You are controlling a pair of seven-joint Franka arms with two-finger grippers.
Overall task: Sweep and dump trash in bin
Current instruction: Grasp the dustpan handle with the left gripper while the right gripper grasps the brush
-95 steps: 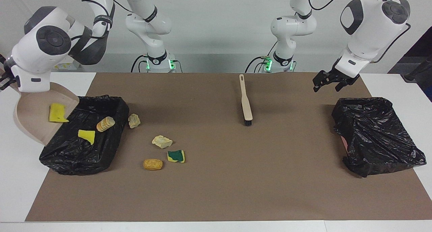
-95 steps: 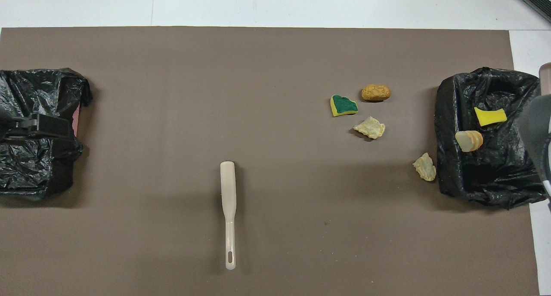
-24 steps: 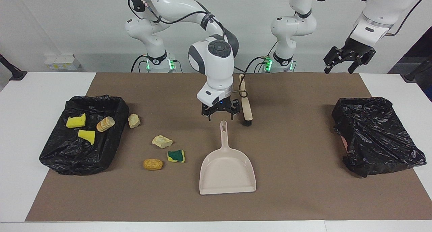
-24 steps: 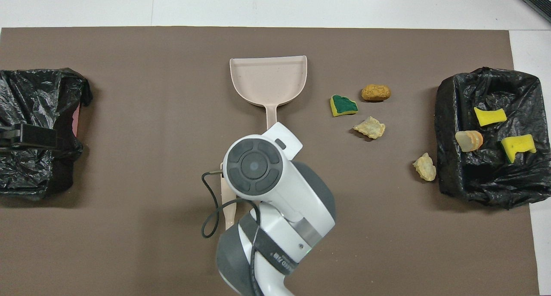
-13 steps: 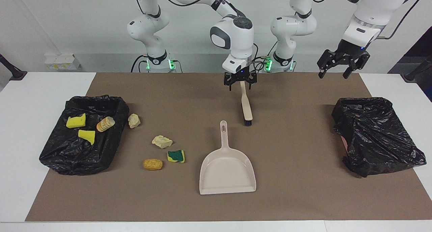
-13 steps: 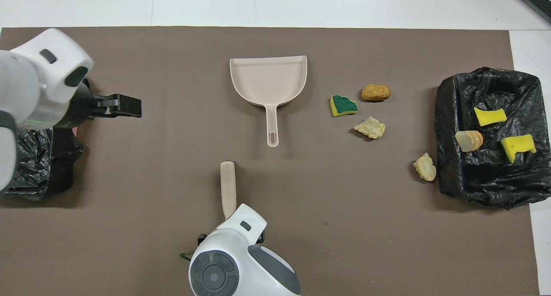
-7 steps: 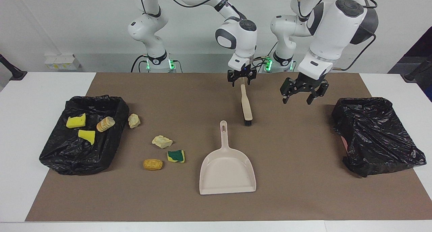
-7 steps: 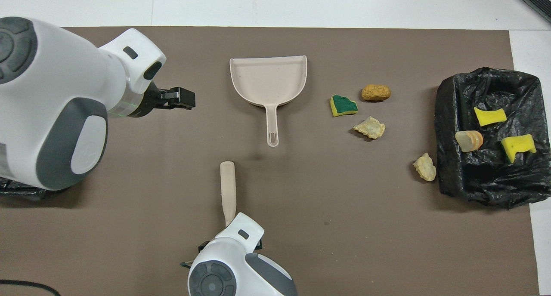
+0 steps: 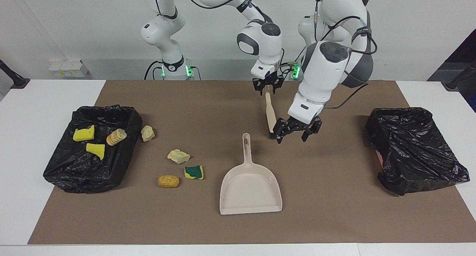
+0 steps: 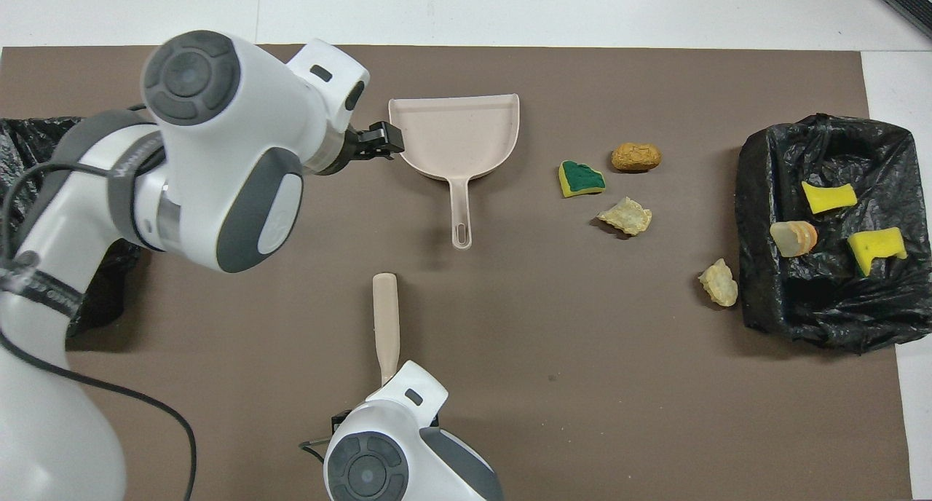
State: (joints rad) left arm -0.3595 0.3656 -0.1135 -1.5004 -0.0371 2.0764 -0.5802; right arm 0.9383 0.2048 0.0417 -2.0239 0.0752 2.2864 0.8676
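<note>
Facing view. Counter (image 9: 22,144): white, covered by a brown paper mat (image 9: 334,211). Toward the right arm's end, a black bag-lined bin (image 9: 89,174) holding two yellow sponge bits (image 9: 83,133) (image 9: 95,149) and one pale sliced bread chunk (image 9: 116,136). Just beside that bin on the mat, a pale beige crumbly chunk (image 9: 147,133). Farther from the robots, in a loose group: a second pale beige chunk (image 9: 178,156), a green-and-yellow sponge (image 9: 194,172) and a golden-brown roll (image 9: 168,181). Mid-mat, a beige plastic dustpan (image 9: 250,189), handle pointing toward the robots. Nearer to the robots than the dustpan, a beige hand brush (image 9: 270,114) with dark bristles. Right gripper (image 9: 266,89): down at the handle end of the brush; cannot tell whether its fingers have closed on it. Left gripper (image 9: 296,131): fingers spread, holding nothing, high over the mat near the dustpan. Toward the left arm's end, a second black bag-lined bin (image 9: 416,152).

Overhead view. Left gripper (image 10: 378,138) appears at the dustpan (image 10: 455,133) rim. Brush (image 10: 386,319) handle runs under the right arm's wrist; the right gripper itself is hidden. Loose trash: sponge (image 10: 580,178), roll (image 10: 636,156), chunks (image 10: 625,216) (image 10: 719,282).
</note>
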